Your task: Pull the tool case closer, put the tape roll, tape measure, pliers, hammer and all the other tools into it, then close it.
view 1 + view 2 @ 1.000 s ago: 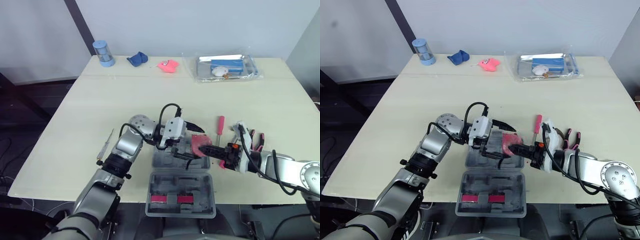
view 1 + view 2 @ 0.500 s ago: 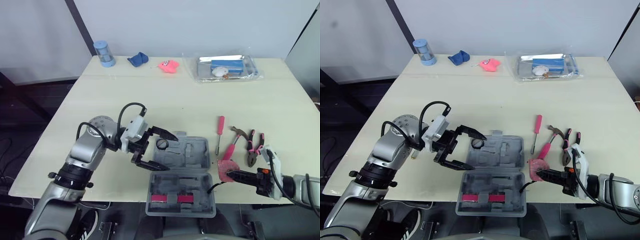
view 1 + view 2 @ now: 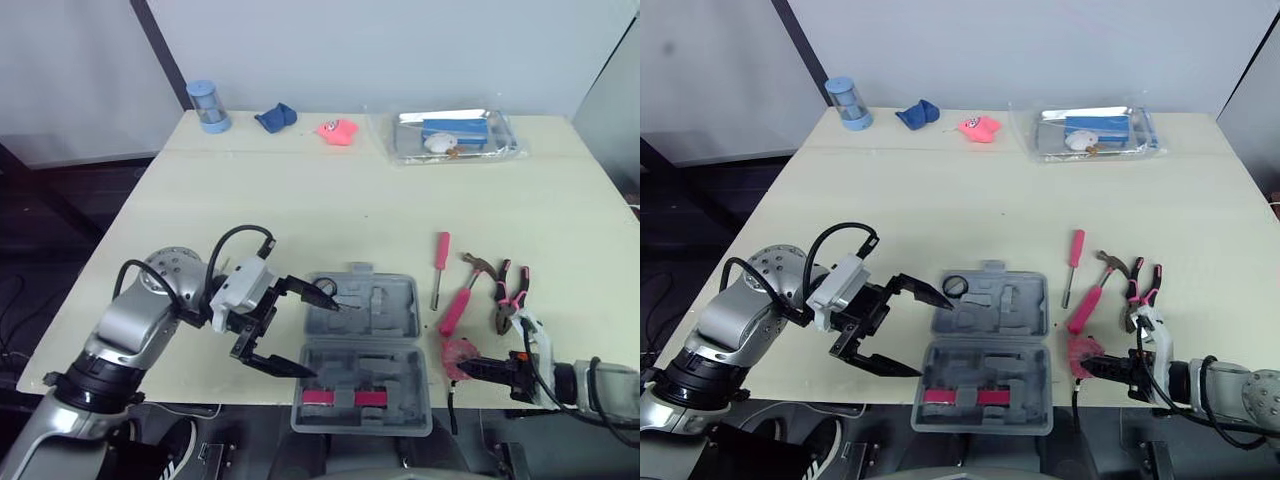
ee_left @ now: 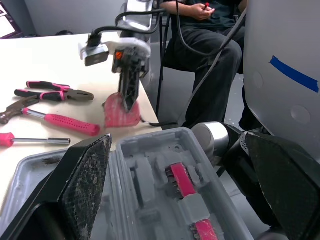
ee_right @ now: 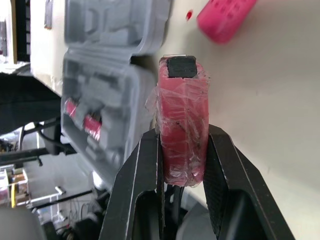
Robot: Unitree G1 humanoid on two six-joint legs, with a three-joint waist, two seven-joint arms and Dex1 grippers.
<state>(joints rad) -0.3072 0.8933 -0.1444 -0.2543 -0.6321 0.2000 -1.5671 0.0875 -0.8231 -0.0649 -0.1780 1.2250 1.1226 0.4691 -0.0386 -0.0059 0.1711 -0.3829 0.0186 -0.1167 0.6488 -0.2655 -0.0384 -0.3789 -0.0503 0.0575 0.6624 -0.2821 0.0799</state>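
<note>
left jaws spread wide beside open tool case (image 3: 372, 305); right jaws pinching pink tape measure (image 5: 182, 130)

A robotics test lab. A plain pale worktop (image 3: 300, 190) stands before bare grey walls (image 3: 400, 50). A person (image 4: 215, 50) sits beside it.
</note>
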